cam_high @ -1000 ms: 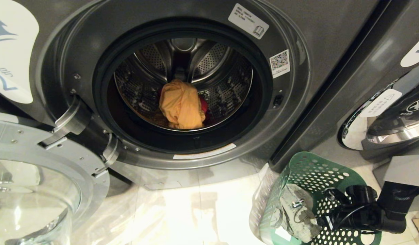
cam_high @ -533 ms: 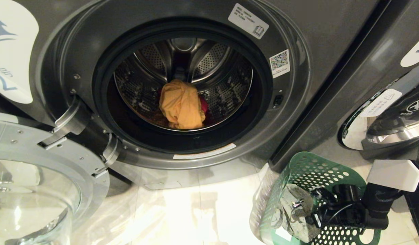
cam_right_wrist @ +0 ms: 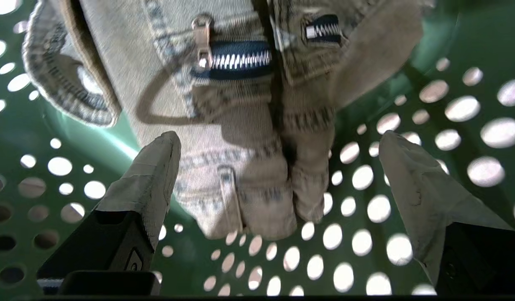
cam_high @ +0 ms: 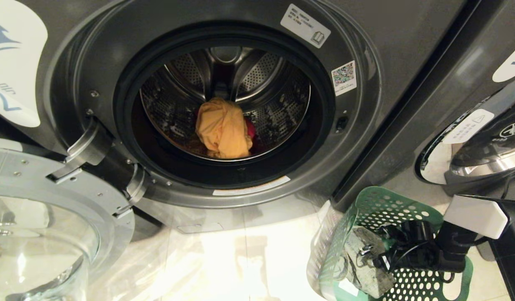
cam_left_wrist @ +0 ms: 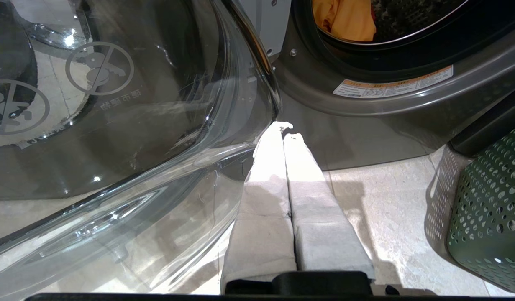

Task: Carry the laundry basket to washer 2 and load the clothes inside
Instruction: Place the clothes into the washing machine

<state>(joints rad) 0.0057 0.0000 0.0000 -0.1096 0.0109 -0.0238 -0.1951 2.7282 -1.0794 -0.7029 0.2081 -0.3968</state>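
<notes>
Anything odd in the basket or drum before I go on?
One thing: a pale denim garment with zippers lies in the laundry basket, under the open right gripper. Only yellow-orange and magenta clothes sit in the drum.

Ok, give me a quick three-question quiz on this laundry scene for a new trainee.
1. True or false: the washer door is shut.
2. What lies in the laundry basket? A) a pale denim garment B) a towel C) nothing
3. Fill in: the right gripper is ___ above the denim garment, and the left gripper is ___.

Key: 1 false, the yellow-orange garment shows in the drum; 2 A; 3 open, shut.
</notes>
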